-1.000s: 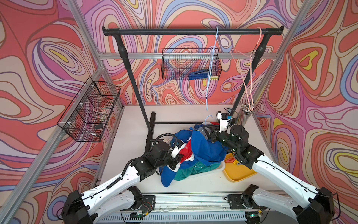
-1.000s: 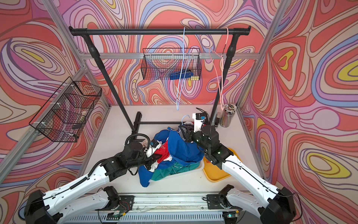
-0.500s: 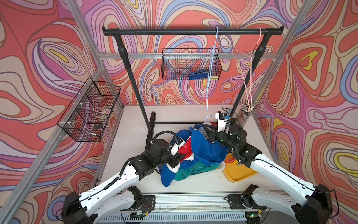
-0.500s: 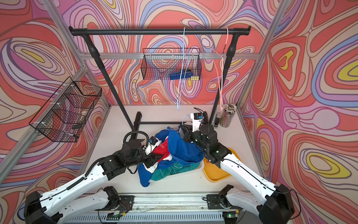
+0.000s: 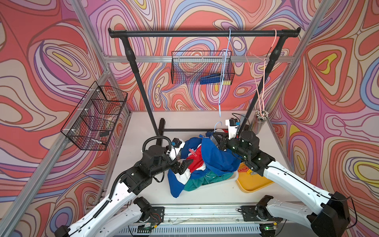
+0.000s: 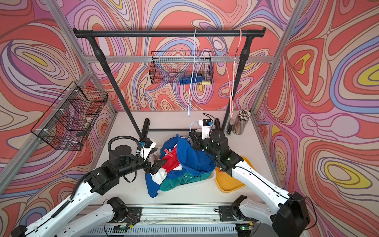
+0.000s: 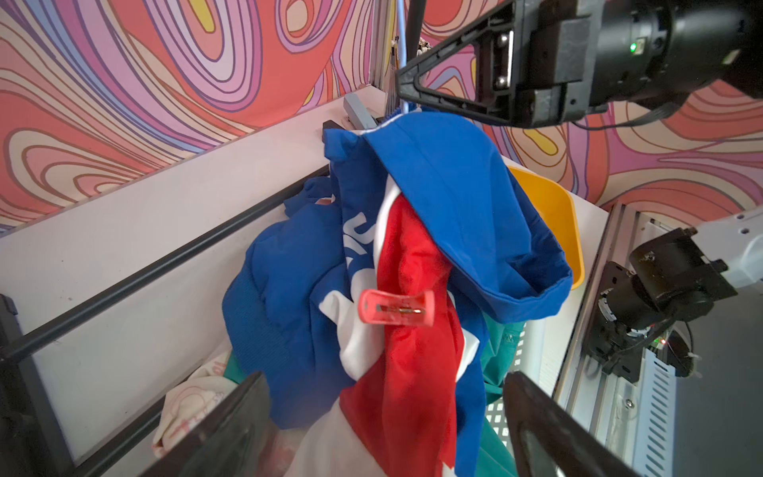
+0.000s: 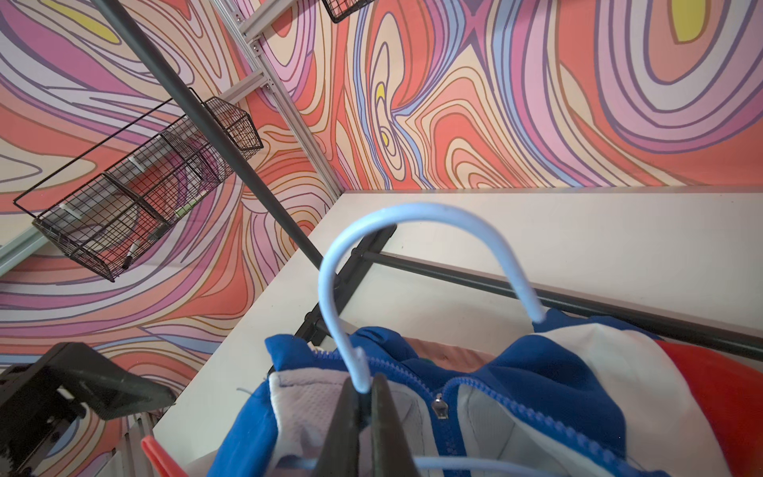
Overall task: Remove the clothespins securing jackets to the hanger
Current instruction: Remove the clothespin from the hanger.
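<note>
The blue-red-white jacket [image 5: 213, 156] lies heaped on a teal jacket [image 5: 203, 180], with a pink-and-cream one [image 7: 194, 396] at the pile's edge. A red clothespin [image 7: 396, 307] is clipped on its red and white front, also seen in both top views [image 5: 192, 151] [image 6: 167, 152]. My left gripper [image 5: 183, 164] [image 7: 384, 413] is open at the pile's left side, its fingers [image 7: 235, 421] either side of the jacket cloth. My right gripper [image 8: 363, 396] [image 5: 215, 136] is shut on the neck of the light blue hanger [image 8: 371, 231] at the jacket's collar.
A yellow tray [image 5: 256, 184] with clothespins [image 5: 244, 169] lies right of the pile. A white perforated basket [image 5: 231, 178] is under the jackets. The black rack [image 5: 203, 33] carries a blue hanger [image 5: 223, 71] and a pink one [image 5: 260, 82]. A pencil cup [image 5: 260, 121] stands at the back right.
My left gripper has gone from shut to open and drawn back slightly from the pile. My right gripper has closed on the hanger's neck.
</note>
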Tool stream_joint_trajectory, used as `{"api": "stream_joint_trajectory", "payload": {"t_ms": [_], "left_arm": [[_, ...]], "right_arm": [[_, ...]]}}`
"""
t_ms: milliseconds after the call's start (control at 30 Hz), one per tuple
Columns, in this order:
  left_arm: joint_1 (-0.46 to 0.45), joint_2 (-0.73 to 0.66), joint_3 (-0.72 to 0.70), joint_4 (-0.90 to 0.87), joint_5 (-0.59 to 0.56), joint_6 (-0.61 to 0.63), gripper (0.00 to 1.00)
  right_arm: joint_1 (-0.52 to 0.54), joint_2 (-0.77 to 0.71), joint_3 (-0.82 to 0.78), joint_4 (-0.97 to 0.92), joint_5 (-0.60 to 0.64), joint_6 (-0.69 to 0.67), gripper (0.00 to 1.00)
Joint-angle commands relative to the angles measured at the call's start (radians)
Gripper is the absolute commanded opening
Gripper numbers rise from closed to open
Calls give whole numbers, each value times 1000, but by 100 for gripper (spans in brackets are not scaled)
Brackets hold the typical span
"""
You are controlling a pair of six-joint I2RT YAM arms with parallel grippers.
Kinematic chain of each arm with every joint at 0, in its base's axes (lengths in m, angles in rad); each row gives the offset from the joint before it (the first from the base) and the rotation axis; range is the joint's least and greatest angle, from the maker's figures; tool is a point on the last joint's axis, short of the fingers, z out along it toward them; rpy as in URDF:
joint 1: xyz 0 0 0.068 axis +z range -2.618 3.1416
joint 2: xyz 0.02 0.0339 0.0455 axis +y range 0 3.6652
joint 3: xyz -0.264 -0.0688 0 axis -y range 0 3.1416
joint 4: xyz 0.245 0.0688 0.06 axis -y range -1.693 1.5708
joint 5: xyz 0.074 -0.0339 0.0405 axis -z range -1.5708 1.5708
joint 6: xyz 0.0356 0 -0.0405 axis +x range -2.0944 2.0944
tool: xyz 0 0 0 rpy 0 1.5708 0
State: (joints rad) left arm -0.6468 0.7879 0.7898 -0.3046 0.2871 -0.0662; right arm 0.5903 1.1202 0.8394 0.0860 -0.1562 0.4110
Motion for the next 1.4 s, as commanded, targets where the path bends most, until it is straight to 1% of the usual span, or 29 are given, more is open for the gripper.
{"api": "stream_joint_trajectory", "payload": {"t_ms": [0, 167, 333, 500, 533, 733, 900, 1000, 1233, 1367], "left_arm": [[59, 38, 11, 93, 139, -45, 84], [73, 90, 32, 132, 216, -56, 78], [73, 132, 56, 116, 248, -50, 69], [74, 138, 61, 119, 244, -58, 53], [74, 138, 66, 115, 241, -58, 52], [74, 153, 75, 79, 226, -57, 45], [73, 160, 68, 79, 221, -68, 44], [74, 171, 77, 67, 224, -64, 42], [75, 175, 77, 65, 219, -73, 33], [73, 171, 73, 70, 207, -84, 23]], "right_arm": [[8, 16, 17, -12, -50, 19, 0], [8, 25, 23, -19, -58, 18, 0], [8, 28, 19, -12, -57, 21, 0], [8, 43, 21, -5, -66, 23, 0], [9, 44, 22, -3, -66, 24, 0], [9, 45, 29, -3, -63, 23, 0], [9, 49, 29, -5, -62, 26, 0], [8, 48, 30, -6, -61, 28, 0], [8, 47, 33, -10, -54, 27, 0], [9, 53, 36, -15, -54, 26, 0]]}}
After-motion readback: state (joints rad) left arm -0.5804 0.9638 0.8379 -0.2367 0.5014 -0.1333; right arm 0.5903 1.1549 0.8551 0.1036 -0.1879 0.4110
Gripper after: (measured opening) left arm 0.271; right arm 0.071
